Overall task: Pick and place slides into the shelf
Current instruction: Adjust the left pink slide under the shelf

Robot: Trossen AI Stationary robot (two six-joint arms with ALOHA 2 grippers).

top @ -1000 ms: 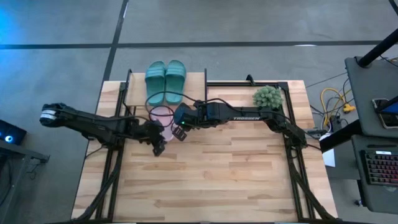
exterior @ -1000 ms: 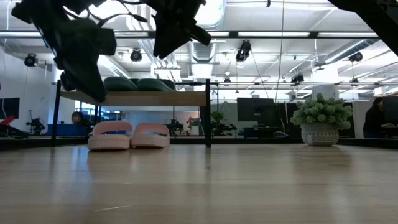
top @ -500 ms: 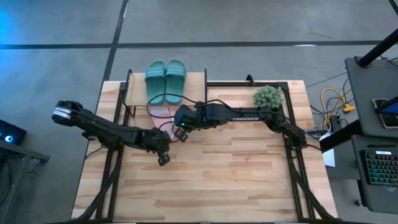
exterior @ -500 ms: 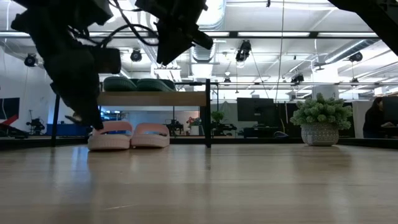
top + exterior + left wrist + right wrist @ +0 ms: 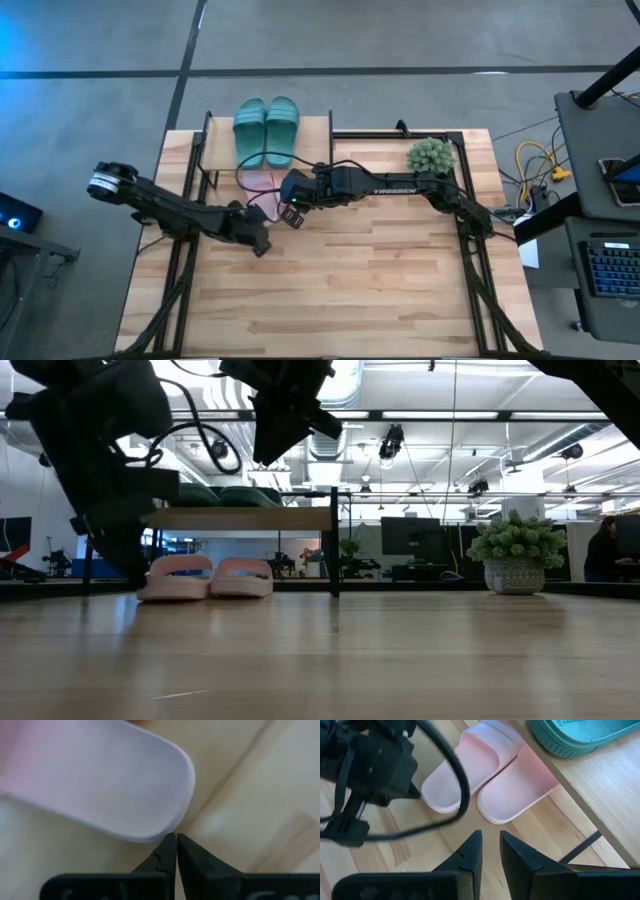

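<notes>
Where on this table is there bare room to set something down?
The near half of the tabletop, toward the viewer from both arms, is bare wood. Crowded: the far-left corner, where the shelf, teal slides, pink slides, left gripper and right gripper cluster; plant far right.

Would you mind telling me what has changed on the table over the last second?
The left hand has pulled back from the pink slides toward the table's open middle, then eased toward them again. Its fingers, open a second ago, are now shut on nothing, tips just off one pink slide's end. The right hand, the teal slides on the shelf and the pink pair below are unchanged.
</notes>
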